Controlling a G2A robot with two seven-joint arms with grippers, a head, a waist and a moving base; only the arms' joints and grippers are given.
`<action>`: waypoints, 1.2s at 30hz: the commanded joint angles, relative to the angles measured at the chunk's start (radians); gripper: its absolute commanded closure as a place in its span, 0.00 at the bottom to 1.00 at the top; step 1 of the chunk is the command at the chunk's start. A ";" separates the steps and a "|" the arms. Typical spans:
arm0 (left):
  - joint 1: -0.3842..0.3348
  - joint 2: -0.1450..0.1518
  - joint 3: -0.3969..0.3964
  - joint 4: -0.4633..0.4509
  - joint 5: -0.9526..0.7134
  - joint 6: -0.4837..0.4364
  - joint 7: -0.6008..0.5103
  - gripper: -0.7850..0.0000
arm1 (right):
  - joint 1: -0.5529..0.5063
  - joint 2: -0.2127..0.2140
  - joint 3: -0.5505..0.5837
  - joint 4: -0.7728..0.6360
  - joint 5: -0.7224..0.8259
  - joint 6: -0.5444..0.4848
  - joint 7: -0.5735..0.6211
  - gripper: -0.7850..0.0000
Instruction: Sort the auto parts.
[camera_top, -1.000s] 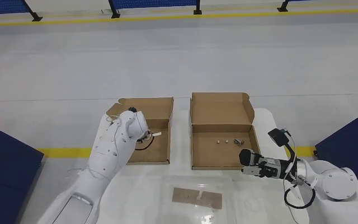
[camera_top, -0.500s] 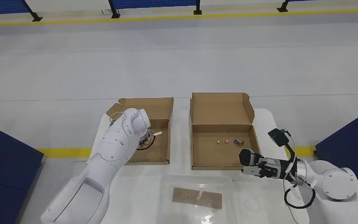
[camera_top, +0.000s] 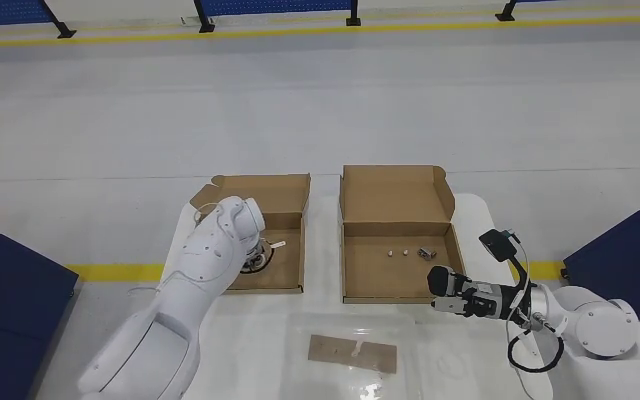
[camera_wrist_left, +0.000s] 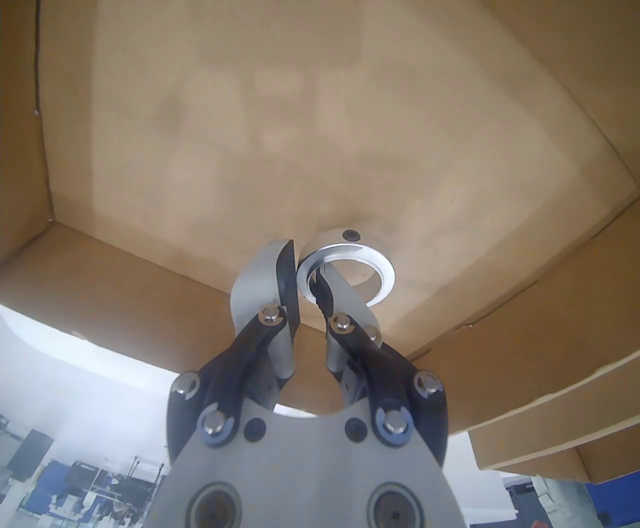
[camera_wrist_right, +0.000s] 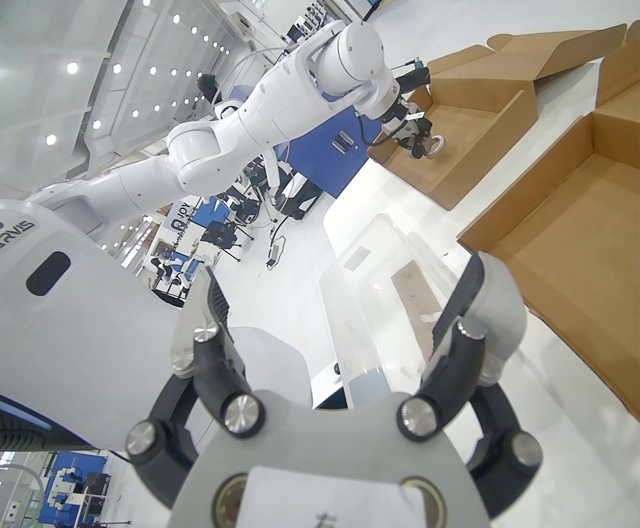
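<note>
The left arm (camera_top: 205, 270) bends over the left box (camera_top: 275, 192), wrist turned down into it. The left gripper (camera_wrist_left: 305, 290) sits low inside the box, fingers closed on the rim of a metal ring (camera_wrist_left: 345, 248), one finger inside it and one outside. The right arm (camera_top: 520, 300) lies well to the box's right, forearm near level. The right gripper (camera_wrist_right: 340, 295) points toward the box, fingers spread and empty.

The white table (camera_top: 322, 250) carries two open boxes side by side. The first cardboard box (camera_top: 288, 268) sits beneath the left gripper (camera_wrist_left: 302, 280), and the second cardboard box (camera_top: 390, 278) is just beside the right gripper (camera_wrist_right: 342, 277). A clear plastic tray (camera_top: 412, 345) lies near the right gripper.
</note>
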 joint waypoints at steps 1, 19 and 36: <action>-0.006 -0.008 0.004 0.017 -0.005 0.000 0.000 1.00 | 0.000 0.000 0.000 0.000 0.000 0.000 0.000 0.00; -0.036 -0.054 0.006 0.128 -0.046 -0.017 0.030 1.00 | 0.000 0.000 0.000 0.000 0.000 0.000 0.000 0.00; -0.066 -0.070 -0.012 0.191 -0.071 -0.040 0.054 0.42 | 0.000 0.000 0.000 0.000 0.000 0.000 0.000 0.00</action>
